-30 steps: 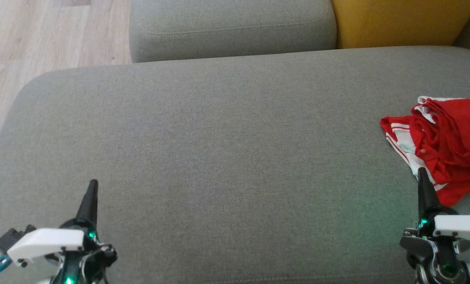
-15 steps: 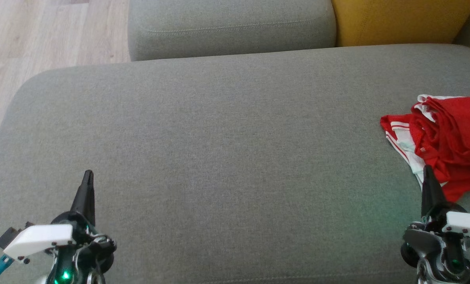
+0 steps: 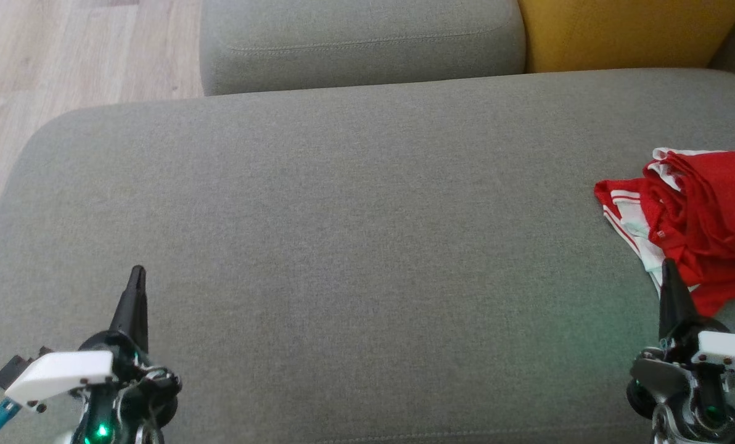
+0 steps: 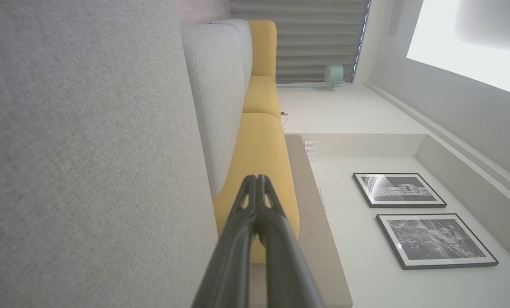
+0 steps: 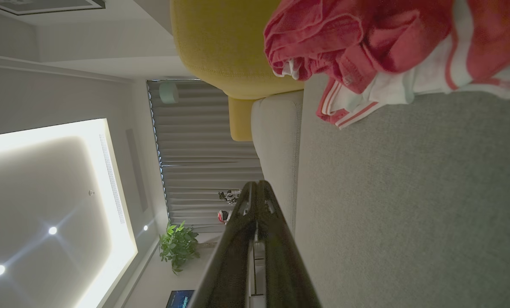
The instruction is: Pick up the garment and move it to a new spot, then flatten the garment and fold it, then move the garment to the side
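Both the left jaws and the right jaws were pressed fully shut and held nothing. Seen from our head camera, our left fingers (image 3: 134, 302) formed a single dark spike at the lower left, pointing away from us over bare grey fabric. Our right fingers (image 3: 673, 296) formed a matching spike at the lower right. We faced a wide grey sofa seat (image 3: 355, 216), with a grey back cushion (image 3: 361, 43) behind it, a yellow cushion (image 3: 626, 31) beside that on our right, and pale wooden floor (image 3: 65, 55) past the seat's left end. The garment (image 3: 706, 209), red with white stripes along its trim, lay crumpled in a heap at the far right of the seat, partly cut off by the edge of the view. The tip of the right spike sat just at the heap's near edge in that view. From our right wrist camera the garment (image 5: 366, 38) lay ahead of the closed fingers (image 5: 276, 256) with bare seat fabric between, so they were near it but apart. Our left wrist camera looked along its closed fingers (image 4: 238, 244), with the seat on one side and two framed black-and-white pictures (image 4: 398, 190) on a white wall (image 4: 366, 265) on the other. The left jaws were well apart from the garment.
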{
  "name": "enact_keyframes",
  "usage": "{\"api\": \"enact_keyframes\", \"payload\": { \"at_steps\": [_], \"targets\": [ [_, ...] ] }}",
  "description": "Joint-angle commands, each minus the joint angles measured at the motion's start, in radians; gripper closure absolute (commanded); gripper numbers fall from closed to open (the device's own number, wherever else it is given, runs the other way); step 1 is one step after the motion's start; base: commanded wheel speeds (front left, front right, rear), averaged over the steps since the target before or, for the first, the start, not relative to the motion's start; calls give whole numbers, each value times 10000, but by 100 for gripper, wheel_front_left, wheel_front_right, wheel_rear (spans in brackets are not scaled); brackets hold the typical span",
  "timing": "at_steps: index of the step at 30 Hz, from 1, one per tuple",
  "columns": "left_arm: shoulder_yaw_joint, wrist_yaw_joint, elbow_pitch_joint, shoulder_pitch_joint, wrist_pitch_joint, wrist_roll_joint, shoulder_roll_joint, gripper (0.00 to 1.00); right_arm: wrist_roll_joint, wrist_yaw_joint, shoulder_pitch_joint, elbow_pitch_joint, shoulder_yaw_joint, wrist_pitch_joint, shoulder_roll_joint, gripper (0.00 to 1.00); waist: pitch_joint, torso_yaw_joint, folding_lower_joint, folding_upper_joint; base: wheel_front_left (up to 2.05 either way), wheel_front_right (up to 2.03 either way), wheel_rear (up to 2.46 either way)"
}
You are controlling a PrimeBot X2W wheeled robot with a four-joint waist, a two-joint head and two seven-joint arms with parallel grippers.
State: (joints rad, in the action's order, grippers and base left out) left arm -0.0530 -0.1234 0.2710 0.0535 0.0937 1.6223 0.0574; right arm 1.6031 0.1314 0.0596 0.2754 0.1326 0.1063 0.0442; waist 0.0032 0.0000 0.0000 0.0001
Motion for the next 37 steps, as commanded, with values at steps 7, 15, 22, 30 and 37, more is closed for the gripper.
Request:
{"api": "enact_keyframes", "payload": {
  "at_steps": [7, 15, 22, 30, 37],
  "targets": [
    [-437, -73, -264, 530, 59, 4, 54, 100, 70, -7, 481, -308, -207, 53, 81, 100, -1, 0, 0, -1, 0, 0, 0],
    [-458, -73, -263, 532, 75, -13, 40, 100, 67, -7, 482, -308, -203, 57, 78, 100, -1, 0, 0, -1, 0, 0, 0],
    [-472, -73, -263, 533, 87, -25, 29, 100, 64, -7, 482, -308, -200, 59, 76, 100, -1, 0, 0, -1, 0, 0, 0],
    [-487, -73, -262, 534, 99, -38, 19, 100, 62, -7, 482, -308, -197, 61, 74, 100, -1, 0, 0, -1, 0, 0, 0],
    [-500, -73, -262, 535, 109, -48, 10, 100, 60, -7, 483, -307, -195, 63, 73, 100, -1, 0, 0, -1, 0, 0, 0]
  ]
}}
